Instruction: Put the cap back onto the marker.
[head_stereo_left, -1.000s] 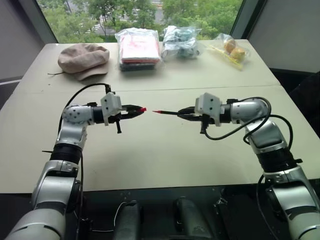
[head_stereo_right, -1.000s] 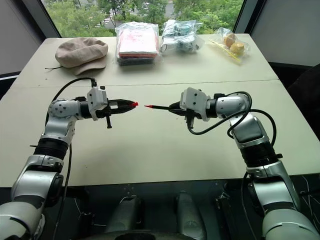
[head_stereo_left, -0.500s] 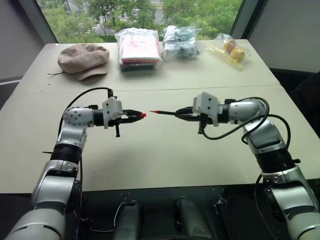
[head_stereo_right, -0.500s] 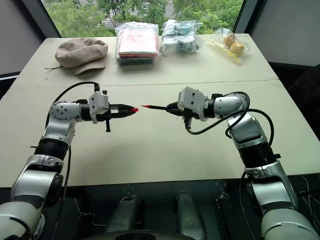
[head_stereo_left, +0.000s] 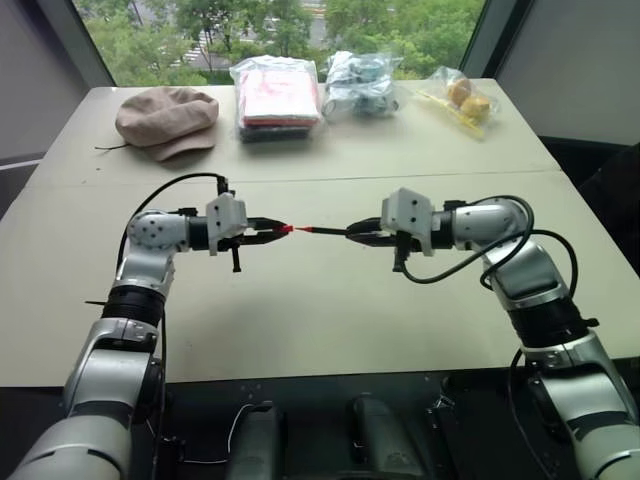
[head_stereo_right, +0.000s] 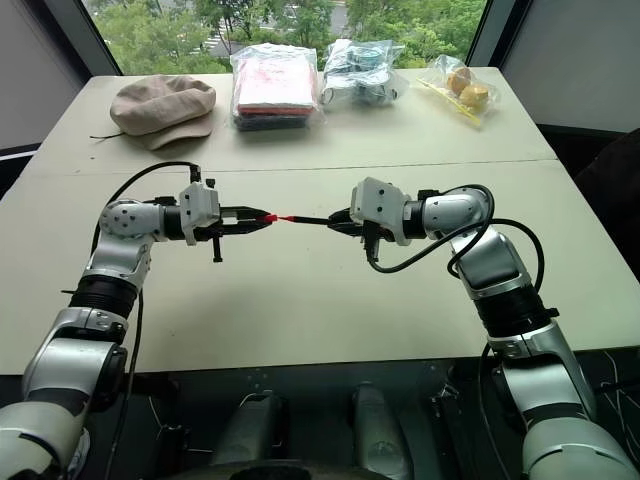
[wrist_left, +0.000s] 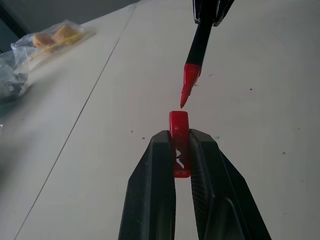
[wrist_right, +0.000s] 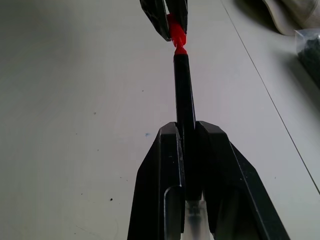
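Above the middle of the table, my left gripper (head_stereo_left: 272, 231) is shut on the small red cap (wrist_left: 179, 128), whose open end sticks out past the fingertips. Facing it from the right, my right gripper (head_stereo_left: 358, 232) is shut on the thin black marker (wrist_right: 183, 90), held level and pointing left. The marker's red tip (wrist_left: 188, 89) sits just in front of the cap's mouth, nearly touching it and roughly in line. In the left eye view the cap (head_stereo_left: 287, 229) and the tip (head_stereo_left: 303, 229) almost meet.
A beige hat (head_stereo_left: 165, 118) lies at the back left of the cream table (head_stereo_left: 300, 320). Behind the grippers sit a bag of red items (head_stereo_left: 279, 97), a bag of pale objects (head_stereo_left: 360, 82) and a bag of rolls (head_stereo_left: 462, 100).
The marker's tip has come leftwards towards the cap, closing the gap from a clear space to almost nothing. Both grippers stay shut on their objects.
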